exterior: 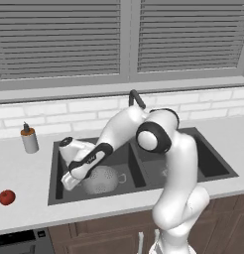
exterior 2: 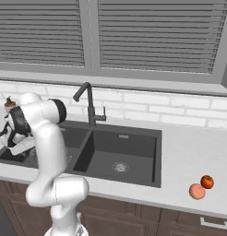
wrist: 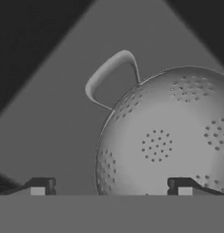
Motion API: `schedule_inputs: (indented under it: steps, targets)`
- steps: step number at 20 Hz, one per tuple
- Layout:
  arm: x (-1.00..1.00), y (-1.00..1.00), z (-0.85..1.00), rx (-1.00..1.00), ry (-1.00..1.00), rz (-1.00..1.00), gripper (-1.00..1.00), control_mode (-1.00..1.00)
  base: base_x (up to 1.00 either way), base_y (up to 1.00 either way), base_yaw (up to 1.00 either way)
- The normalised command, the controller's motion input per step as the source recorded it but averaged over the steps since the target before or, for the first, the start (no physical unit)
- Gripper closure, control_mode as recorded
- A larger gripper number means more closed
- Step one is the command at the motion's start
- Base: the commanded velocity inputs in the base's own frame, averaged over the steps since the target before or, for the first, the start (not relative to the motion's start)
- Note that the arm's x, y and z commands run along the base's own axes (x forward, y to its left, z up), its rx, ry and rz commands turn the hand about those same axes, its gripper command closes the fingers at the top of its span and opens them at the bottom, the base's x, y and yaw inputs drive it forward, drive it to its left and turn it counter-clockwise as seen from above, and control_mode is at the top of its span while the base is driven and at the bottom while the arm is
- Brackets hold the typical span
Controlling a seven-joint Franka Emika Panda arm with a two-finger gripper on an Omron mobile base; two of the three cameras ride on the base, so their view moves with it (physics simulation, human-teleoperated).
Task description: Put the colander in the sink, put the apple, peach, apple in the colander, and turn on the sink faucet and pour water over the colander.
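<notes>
The silvery colander (exterior: 105, 179) lies on the floor of the left basin of the dark sink (exterior: 211, 159). My gripper (exterior: 68, 184) hangs just to its left, low inside that basin, open and holding nothing. In the hand view the colander (wrist: 170, 136) sits close ahead with one loop handle up, between and beyond my widely spread fingertips (wrist: 41, 186); the gripper (wrist: 111, 187) touches nothing. One red apple (exterior: 7, 197) rests on the counter left of the sink. Another apple (exterior 2: 207, 181) and the peach (exterior 2: 196, 191) lie together on the right counter. The sink faucet (exterior 2: 90, 105) stands behind the divider, with no water visible.
A grey soap dispenser (exterior: 29, 139) stands on the counter at the back left of the sink. A white brick wall and a shuttered window run behind the counter. The right basin (exterior 2: 120, 161) holds only its round steel drain. My arm's elbow arches over the sink divider.
</notes>
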Motion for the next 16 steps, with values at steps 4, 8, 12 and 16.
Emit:
schedule_inputs:
  steps: [4, 8, 12, 16]
  targets:
    - [-0.47, 0.01, 0.81, 0.03, 0.00, 0.00, -1.00, -1.00, 0.00, 0.00, 0.00]
    - [-0.43, 0.00, 0.76, 0.10, -0.02, 0.00, -1.00, -1.00, 0.00, 0.00, 0.00]
    - [-0.33, 0.02, 0.75, 0.10, 0.00, 0.00, -1.00, -1.00, 0.00, 0.00, 0.00]
    - [-0.67, 0.19, 0.40, 0.07, -0.20, -0.01, -1.00, -1.00, 0.00, 0.00, 0.00]
